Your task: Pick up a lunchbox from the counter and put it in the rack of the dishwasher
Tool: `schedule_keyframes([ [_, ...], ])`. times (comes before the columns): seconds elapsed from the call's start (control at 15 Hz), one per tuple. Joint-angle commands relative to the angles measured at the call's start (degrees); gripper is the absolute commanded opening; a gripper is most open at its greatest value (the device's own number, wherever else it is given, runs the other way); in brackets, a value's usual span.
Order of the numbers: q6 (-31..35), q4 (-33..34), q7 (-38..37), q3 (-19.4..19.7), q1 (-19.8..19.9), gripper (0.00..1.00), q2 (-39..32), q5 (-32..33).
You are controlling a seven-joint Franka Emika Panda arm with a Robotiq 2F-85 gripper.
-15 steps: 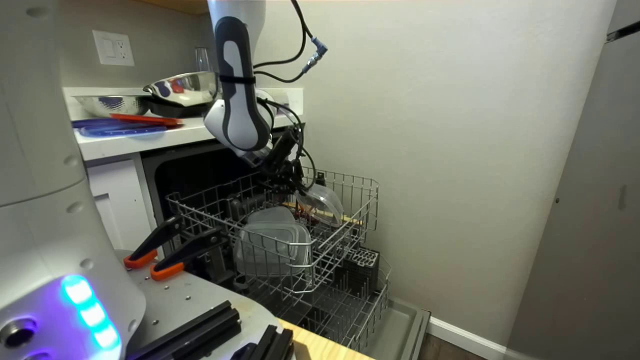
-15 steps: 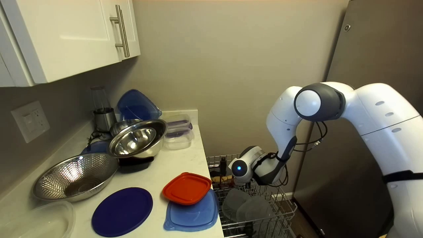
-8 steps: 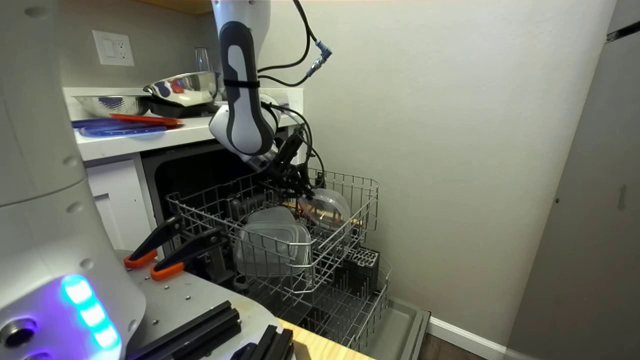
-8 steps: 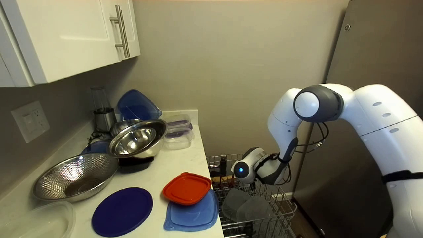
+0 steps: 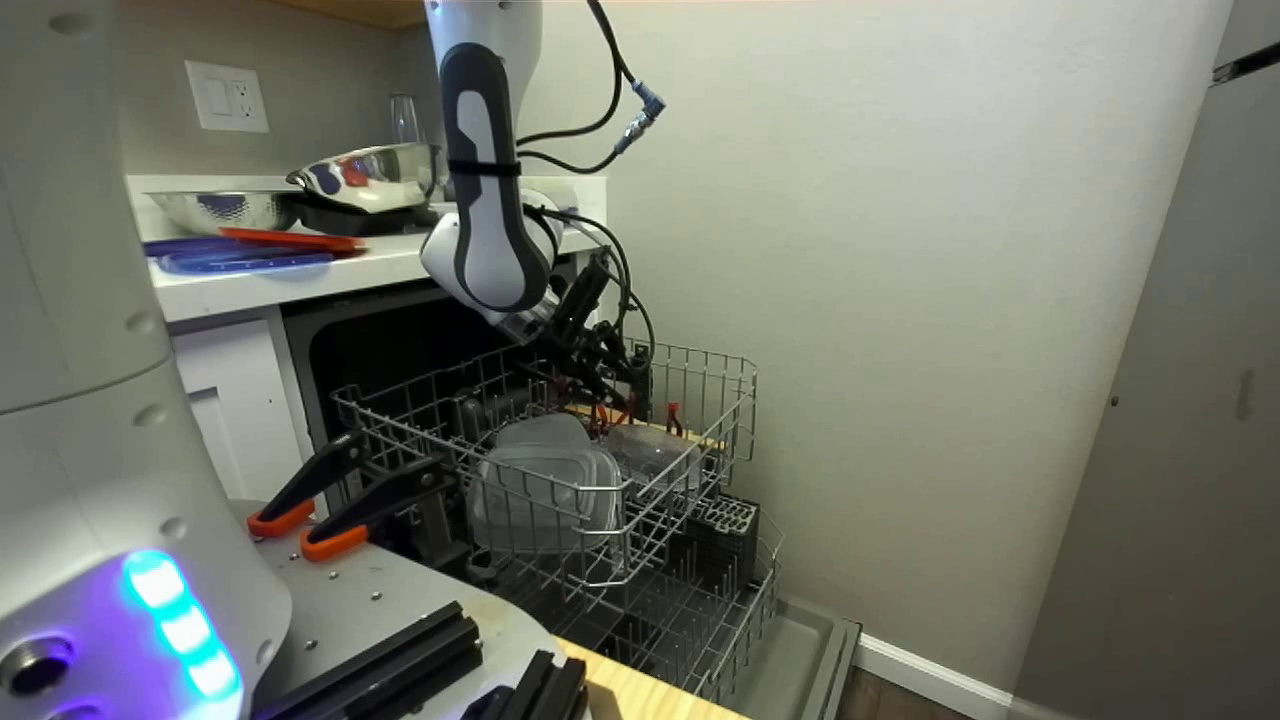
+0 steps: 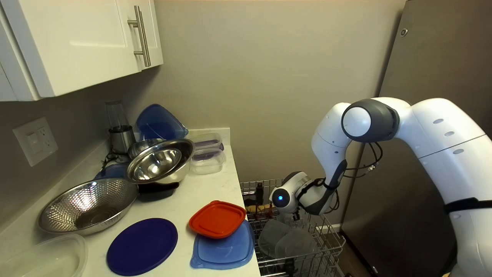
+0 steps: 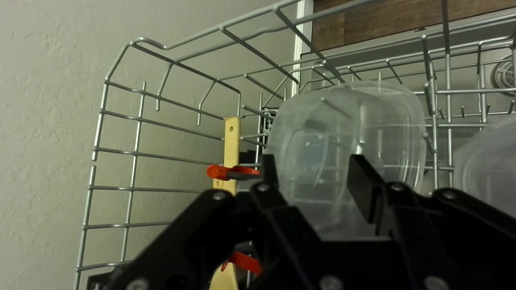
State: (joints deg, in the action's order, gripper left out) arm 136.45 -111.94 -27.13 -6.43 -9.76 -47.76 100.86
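The end effector stands wide and holds nothing, presumably to release the lunchbox. The lunchbox lies in the rack, near another container, likely so that spray reaches it.

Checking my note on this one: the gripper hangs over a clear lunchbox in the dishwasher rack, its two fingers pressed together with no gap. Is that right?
Not quite: the fingers are apart, not pressed together; the wrist view shows a wide gap between them. The rest stands: the gripper hangs over a clear lunchbox in the dishwasher rack.
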Motion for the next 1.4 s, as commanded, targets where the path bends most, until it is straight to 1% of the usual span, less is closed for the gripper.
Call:
schedule_keyframes([
  [0.0,-0.4,-0.6,2.6,-1.0,1.4,0.81,0.5,0.5],
  [0.2,0.0,-0.6,2.8,-1.1,1.6,0.99,0.6,0.6],
  [0.33,0.5,-0.6,2.5,-1.2,1.9,1.00,0.7,0.6],
  [0.6,4.1,-0.6,2.3,-2.0,3.7,1.00,0.7,0.2],
  [0.67,1.5,0.0,1.0,-1.8,2.4,1.00,-0.1,0.2],
  [0.87,2.8,0.1,1.0,-1.9,3.1,1.00,-0.1,0.1],
  [1.33,2.9,0.1,1.0,-2.1,3.1,1.00,-0.1,0.1],
])
